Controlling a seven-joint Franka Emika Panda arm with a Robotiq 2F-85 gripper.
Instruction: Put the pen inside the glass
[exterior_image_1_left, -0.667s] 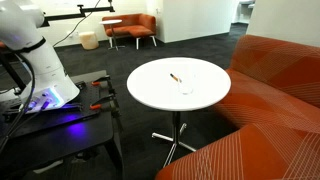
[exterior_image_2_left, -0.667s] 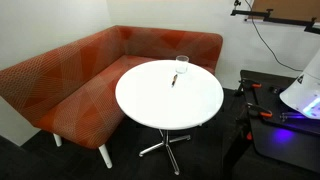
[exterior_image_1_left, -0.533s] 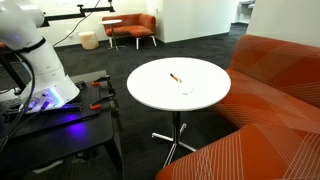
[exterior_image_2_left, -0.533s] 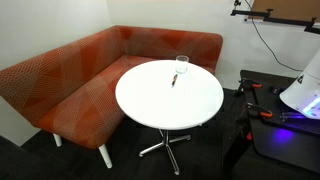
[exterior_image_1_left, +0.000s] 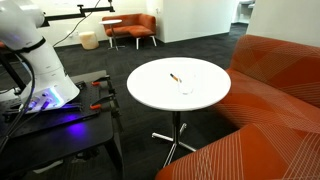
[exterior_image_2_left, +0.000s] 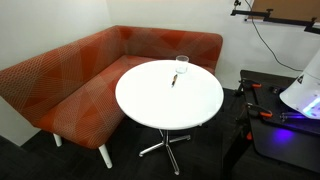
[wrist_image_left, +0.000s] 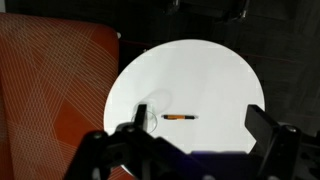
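Over on the round white table (exterior_image_1_left: 205, 100), the pen (exterior_image_1_left: 176, 77) lies flat on the top, outside the glass (exterior_image_1_left: 187, 87), which stands upright just beside it. Down through the wrist view we go: the gripper (wrist_image_left: 197, 126) hangs high above the table (wrist_image_left: 215, 72), its dark fingers (wrist_image_left: 128, 135) spread wide at the bottom of the frame, nothing between them. Only this view shows the gripper. The exterior views catch just the robot's white base (exterior_image_1_left: 35, 65), off to one side of the table.

From the wrist, the pen (wrist_image_left: 178, 117) is a thin orange streak, long axis running straight across the picture. One end aims at the glass (wrist_image_left: 150, 115), a faint clear outline just off that end. They sit close, but touching or apart, I cannot tell. The end away from the glass is the dark one.

An exterior view gives the glass (exterior_image_2_left: 181, 67) most clearly, upright near the table (exterior_image_2_left: 150, 108) edge on the side of the orange sofa (exterior_image_2_left: 70, 80). The pen (exterior_image_2_left: 173, 80) there is a short dark stroke pointing roughly toward the foot of the glass. From the opposite side the pen shows orange and slants across the tabletop, and the glass nearly vanishes against the white. Nothing can be made out inside the glass in any view. That same side alone picks up another orange sofa (exterior_image_1_left: 130, 28) far back in the room
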